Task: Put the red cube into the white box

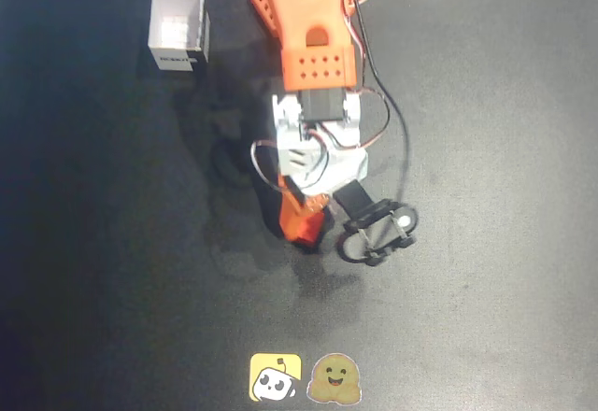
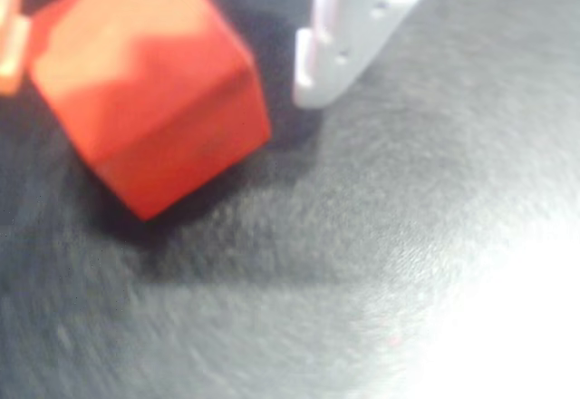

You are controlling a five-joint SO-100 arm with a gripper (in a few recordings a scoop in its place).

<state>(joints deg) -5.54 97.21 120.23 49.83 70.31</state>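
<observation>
Overhead view: even, moderate light is falling on the matte black tabletop [image 1: 112, 271]; soft multiple shadows are spreading left of the orange and white arm [image 1: 313, 75]; detail is appearing slightly soft. Wrist view: strong glare is washing out the lower right corner; the small bright red-orange cube [image 2: 149, 86] is blurring at its edges and casting a dark shadow beneath.

Between the red cube [image 1: 308, 229] at the worktop's [image 1: 486, 271] middle and the white box [image 1: 177, 30] near its far left corner, the gripper's edge and a wire loop hung over the dark surface. Two stickers [image 1: 301, 377] lay flat by the near edge. The right side stood free.
</observation>
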